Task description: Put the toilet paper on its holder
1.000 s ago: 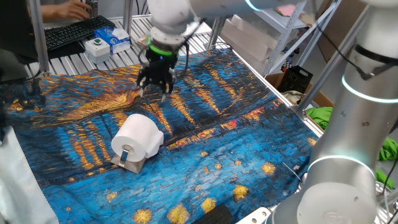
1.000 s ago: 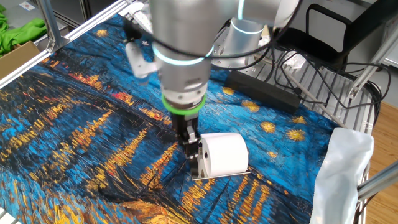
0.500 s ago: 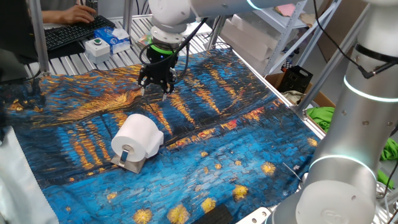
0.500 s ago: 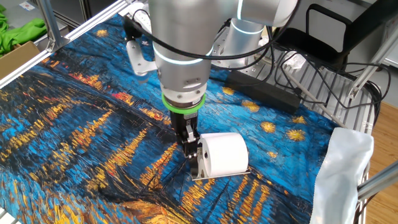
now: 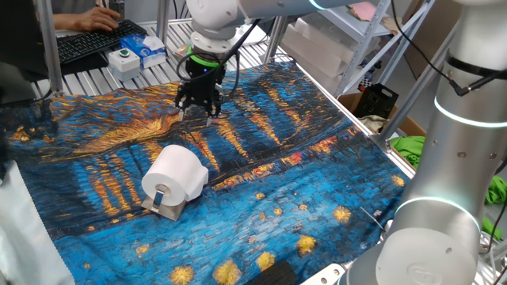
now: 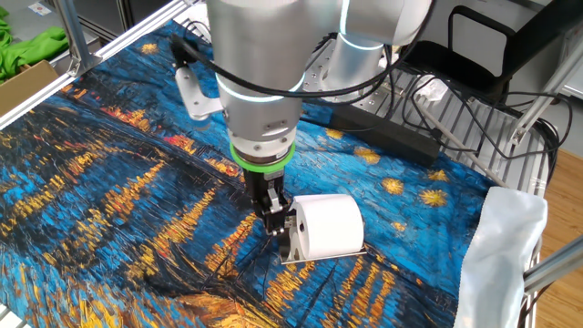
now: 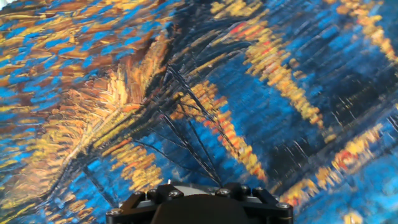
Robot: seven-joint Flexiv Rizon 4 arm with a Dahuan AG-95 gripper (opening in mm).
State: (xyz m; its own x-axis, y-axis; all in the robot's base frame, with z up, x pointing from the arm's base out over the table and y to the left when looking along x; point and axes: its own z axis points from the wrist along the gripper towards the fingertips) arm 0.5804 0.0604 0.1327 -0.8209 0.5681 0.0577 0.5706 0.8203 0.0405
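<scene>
The white toilet paper roll (image 5: pixel 176 174) lies on its side on the silver holder (image 5: pixel 164 207), near the front left of the cloth. In the other fixed view the roll (image 6: pixel 330 226) rests on the holder's flat plate (image 6: pixel 319 258). My gripper (image 5: pixel 198 109) hangs above the cloth, well behind the roll and apart from it. Its fingers are spread and hold nothing. In the other fixed view the gripper (image 6: pixel 271 211) stands in front of the roll's left end. The hand view shows only cloth and the black hand base (image 7: pixel 199 208); the fingertips and roll are out of sight.
A blue-and-orange painted cloth (image 5: pixel 301 198) covers the table. A white-and-blue box (image 5: pixel 142 49) and a keyboard (image 5: pixel 99 39) sit at the back left. A black power strip (image 6: pixel 387 132) and a white bag (image 6: pixel 501 246) lie at the cloth's edge.
My gripper has barely moved. The roll and holder have not moved.
</scene>
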